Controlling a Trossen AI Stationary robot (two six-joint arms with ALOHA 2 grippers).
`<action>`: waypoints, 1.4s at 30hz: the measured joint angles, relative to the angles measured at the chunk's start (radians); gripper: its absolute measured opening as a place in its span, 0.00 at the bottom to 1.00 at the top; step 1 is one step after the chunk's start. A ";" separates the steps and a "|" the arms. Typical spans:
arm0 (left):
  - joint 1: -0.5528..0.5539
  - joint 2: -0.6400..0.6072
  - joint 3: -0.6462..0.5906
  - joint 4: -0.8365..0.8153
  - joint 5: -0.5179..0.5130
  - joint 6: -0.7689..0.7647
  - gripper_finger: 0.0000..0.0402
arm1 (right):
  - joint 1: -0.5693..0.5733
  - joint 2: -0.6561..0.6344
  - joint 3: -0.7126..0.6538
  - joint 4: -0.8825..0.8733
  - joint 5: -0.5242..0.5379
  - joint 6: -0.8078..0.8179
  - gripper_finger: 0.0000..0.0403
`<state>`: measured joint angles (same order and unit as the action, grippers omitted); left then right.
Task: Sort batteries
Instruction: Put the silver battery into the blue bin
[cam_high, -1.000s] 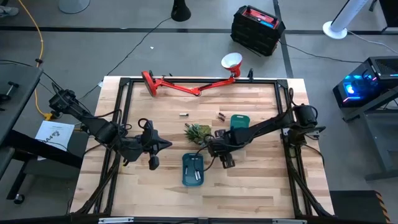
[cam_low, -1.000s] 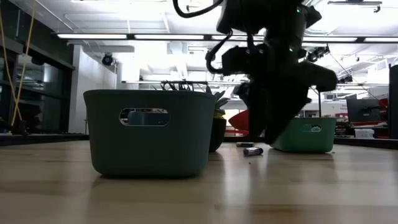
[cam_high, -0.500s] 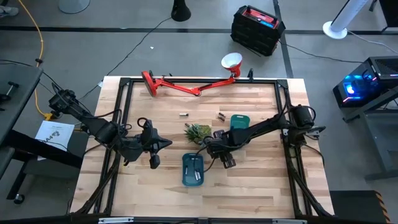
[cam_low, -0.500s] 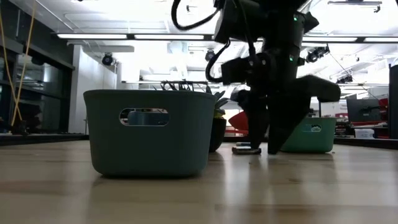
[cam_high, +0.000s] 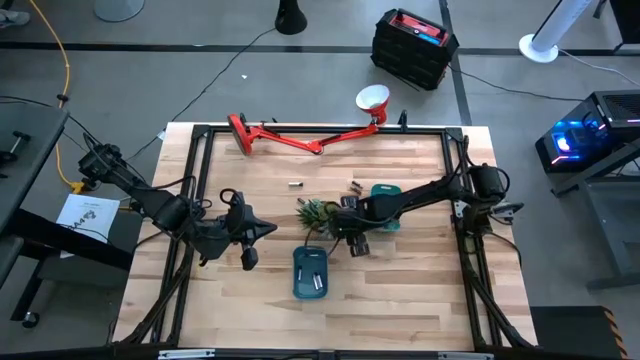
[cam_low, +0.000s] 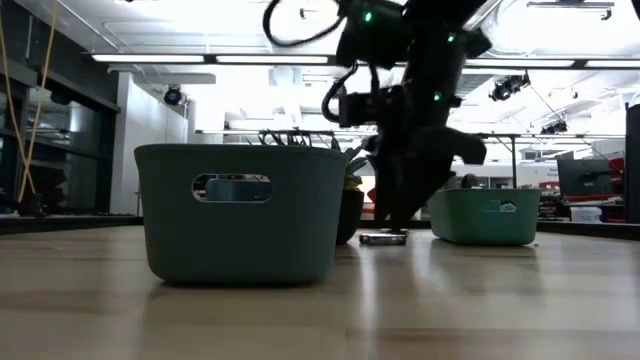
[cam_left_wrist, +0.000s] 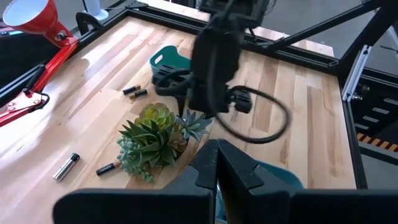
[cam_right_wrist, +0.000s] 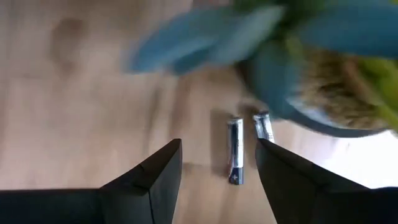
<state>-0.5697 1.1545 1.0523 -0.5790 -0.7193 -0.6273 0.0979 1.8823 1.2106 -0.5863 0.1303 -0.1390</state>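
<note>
My right gripper (cam_right_wrist: 217, 163) hangs open, pointing down, beside the green plant (cam_high: 316, 212). Two small silvery batteries (cam_right_wrist: 234, 151) lie on the wood next to the plant's pot (cam_right_wrist: 323, 118). One of them lies between my open fingers and touches neither. In the low view a battery (cam_low: 383, 238) lies under this gripper (cam_low: 398, 205). More batteries lie at the far side (cam_high: 296, 184) (cam_high: 355, 185) and in the near teal tray (cam_high: 310, 272). A second teal tray (cam_high: 386, 194) is partly under my right arm. My left gripper (cam_high: 268, 230) waits shut, left of the plant.
A red desk lamp (cam_high: 300, 135) lies along the far edge. A black frame (cam_high: 200, 130) borders the table. The left wrist view shows loose batteries (cam_left_wrist: 66, 166) (cam_left_wrist: 134, 92) around the plant (cam_left_wrist: 155, 137). Bare wood lies at the near side.
My right gripper has moved toward the table's left and far side, from beside the near teal tray to the plant, and has stayed open. My left gripper has kept still.
</note>
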 joint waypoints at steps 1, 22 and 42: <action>0.000 0.000 0.000 0.000 0.000 0.000 0.00 | -0.007 0.005 0.000 -0.005 0.000 0.000 0.49; 0.001 0.000 0.000 0.000 -0.006 0.019 0.00 | 0.018 0.059 0.001 -0.006 -0.079 0.290 0.05; 0.129 -0.004 -0.001 0.001 0.052 0.081 0.00 | 0.213 -0.161 -0.001 0.258 -0.054 0.594 0.01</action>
<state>-0.4409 1.1510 1.0515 -0.5776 -0.6677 -0.5459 0.3106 1.7210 1.2095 -0.3286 0.0761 0.4553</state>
